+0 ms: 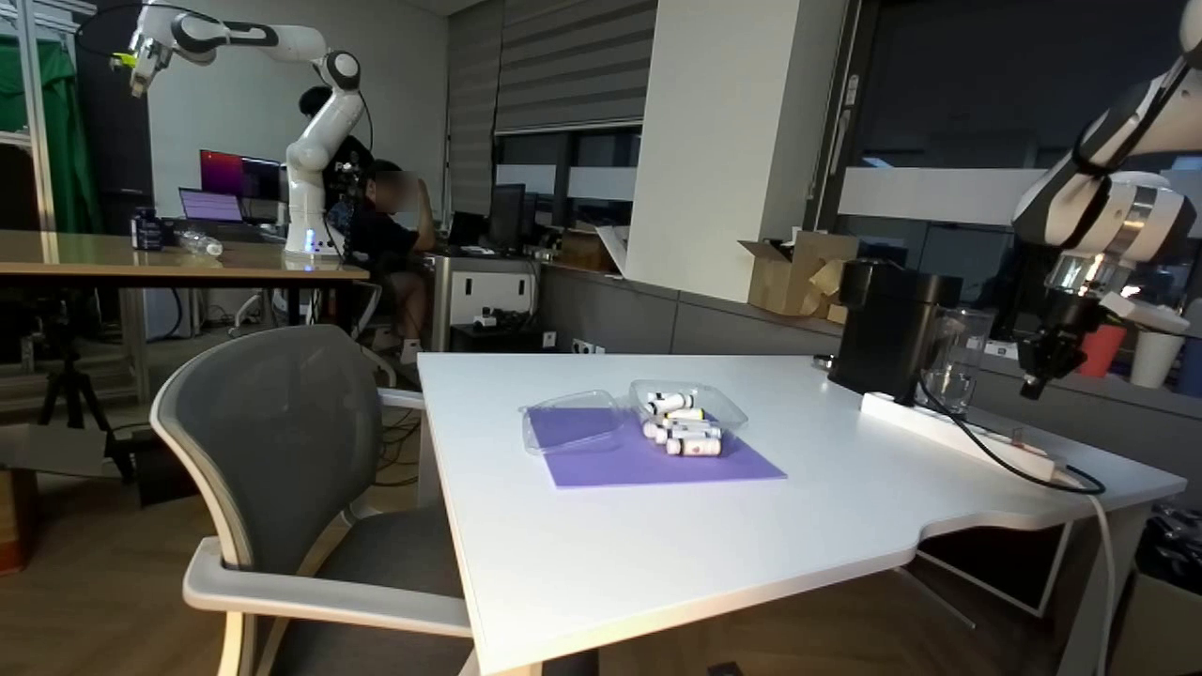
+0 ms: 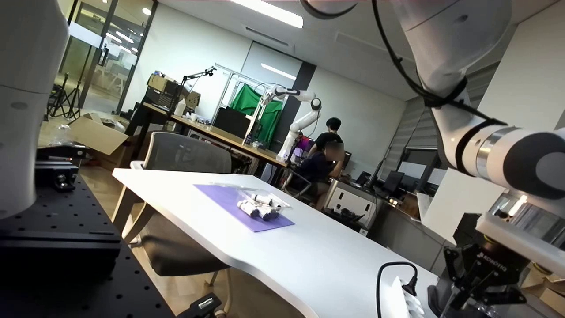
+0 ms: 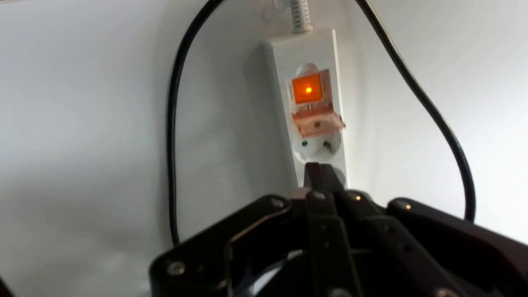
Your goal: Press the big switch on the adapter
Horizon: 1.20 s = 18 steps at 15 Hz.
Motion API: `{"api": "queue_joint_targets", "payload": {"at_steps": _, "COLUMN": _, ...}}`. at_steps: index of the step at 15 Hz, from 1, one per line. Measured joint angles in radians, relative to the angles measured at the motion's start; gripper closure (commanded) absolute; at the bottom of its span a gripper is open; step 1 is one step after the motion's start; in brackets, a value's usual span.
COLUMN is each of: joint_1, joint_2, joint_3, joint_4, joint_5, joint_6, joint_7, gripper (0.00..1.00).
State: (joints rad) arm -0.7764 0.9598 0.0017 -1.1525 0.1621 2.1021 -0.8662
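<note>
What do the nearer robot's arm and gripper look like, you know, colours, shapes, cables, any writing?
The arm is white and smoothly rounded, with dark trim and a silvery band. A black cable is strapped along it. The gripper is black, angular and jointed, with shiny screws; white lettering on it reads ROBOTIQ.

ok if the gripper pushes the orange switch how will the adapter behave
Probably stiff: the white adapter looks like hard plastic. It seems unlikely to tip, lying long and low on the table. The plugged-in black cord might drag if it slides.
</note>
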Motion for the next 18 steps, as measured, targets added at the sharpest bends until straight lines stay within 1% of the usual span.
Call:
{"api": "queue_joint_targets", "payload": {"at_steps": 1, "joint_1": 0.007, "joint_2": -0.037, "joint_3": 0.0, "joint_4": -0.02, "joint_5": 0.0, "joint_6": 0.021, "joint_7": 0.0, "gripper": 0.74}}
{"api": "queue_joint_targets", "payload": {"at_steps": 2, "joint_1": 0.014, "joint_2": -0.074, "joint_3": 0.0, "joint_4": -0.045, "joint_5": 0.0, "joint_6": 0.048, "joint_7": 0.001, "gripper": 0.73}}
{"api": "queue_joint_targets", "payload": {"at_steps": 4, "joint_1": 0.029, "joint_2": -0.138, "joint_3": -0.002, "joint_4": -0.101, "joint_5": -0.002, "joint_6": 0.108, "joint_7": 0.014, "gripper": 0.61}}
{"api": "queue_joint_targets", "payload": {"at_steps": 5, "joint_1": 0.037, "joint_2": -0.162, "joint_3": -0.007, "joint_4": -0.128, "joint_5": -0.004, "joint_6": 0.133, "joint_7": 0.022, "gripper": 0.53}}
{"api": "queue_joint_targets", "payload": {"at_steps": 7, "joint_1": 0.056, "joint_2": -0.194, "joint_3": -0.021, "joint_4": -0.175, "joint_5": -0.014, "joint_6": 0.167, "joint_7": 0.04, "gripper": 0.41}}
{"api": "queue_joint_targets", "payload": {"at_steps": 9, "joint_1": 0.078, "joint_2": -0.214, "joint_3": -0.043, "joint_4": -0.209, "joint_5": -0.042, "joint_6": 0.167, "joint_7": 0.056, "gripper": 0.27}}
{"api": "queue_joint_targets", "payload": {"at_steps": 12, "joint_1": 0.1, "joint_2": -0.232, "joint_3": -0.068, "joint_4": -0.235, "joint_5": -0.079, "joint_6": 0.124, "joint_7": 0.063, "gripper": 0.07}}
{"api": "queue_joint_targets", "payload": {"at_steps": 13, "joint_1": 0.107, "joint_2": -0.235, "joint_3": -0.079, "joint_4": -0.236, "joint_5": -0.088, "joint_6": 0.097, "joint_7": 0.069, "gripper": 0.01}}
{"api": "queue_joint_targets", "payload": {"at_steps": 14, "joint_1": 0.116, "joint_2": -0.238, "joint_3": -0.094, "joint_4": -0.235, "joint_5": -0.098, "joint_6": 0.057, "joint_7": 0.087, "gripper": 0.0}}
{"api": "queue_joint_targets", "payload": {"at_steps": 15, "joint_1": 0.128, "joint_2": -0.241, "joint_3": -0.111, "joint_4": -0.234, "joint_5": -0.109, "joint_6": 0.011, "joint_7": 0.122, "gripper": 0.0}}
{"api": "queue_joint_targets", "payload": {"at_steps": 16, "joint_1": 0.141, "joint_2": -0.243, "joint_3": -0.129, "joint_4": -0.231, "joint_5": -0.123, "joint_6": -0.04, "joint_7": 0.152, "gripper": 0.04}}
{"api": "queue_joint_targets", "payload": {"at_steps": 17, "joint_1": 0.152, "joint_2": -0.244, "joint_3": -0.143, "joint_4": -0.224, "joint_5": -0.131, "joint_6": -0.095, "joint_7": 0.182, "gripper": 0.0}}
{"api": "queue_joint_targets", "payload": {"at_steps": 18, "joint_1": 0.159, "joint_2": -0.244, "joint_3": -0.152, "joint_4": -0.219, "joint_5": -0.136, "joint_6": -0.129, "joint_7": 0.2, "gripper": 0.0}}
